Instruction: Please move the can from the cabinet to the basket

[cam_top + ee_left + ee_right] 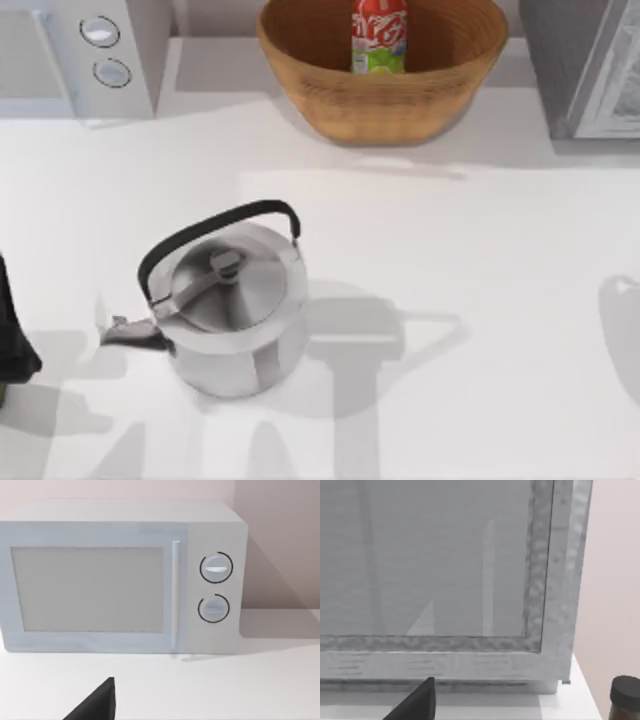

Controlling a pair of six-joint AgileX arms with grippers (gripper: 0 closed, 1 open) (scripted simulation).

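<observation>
**Can already standing in the basket; both arms drawn back**

The red can (379, 36) stands upright inside the woven basket (300, 75) at the back middle of the table (480, 300), so the carrying step looks finished. The cabinet (585, 65) sits at the back right, apart from the basket, its framed door (445, 565) facing the right wrist camera. The left arm (12, 330) is parked at the table's left edge, its wrist camera facing the white microwave (120, 580); whether either gripper's fingers are spread or closed, I cannot tell. A steel kettle (230, 300) stands front left (well apart from the basket). Judging from this, nothing calls for another grasp; the next move is only to keep both arms clear.
</observation>
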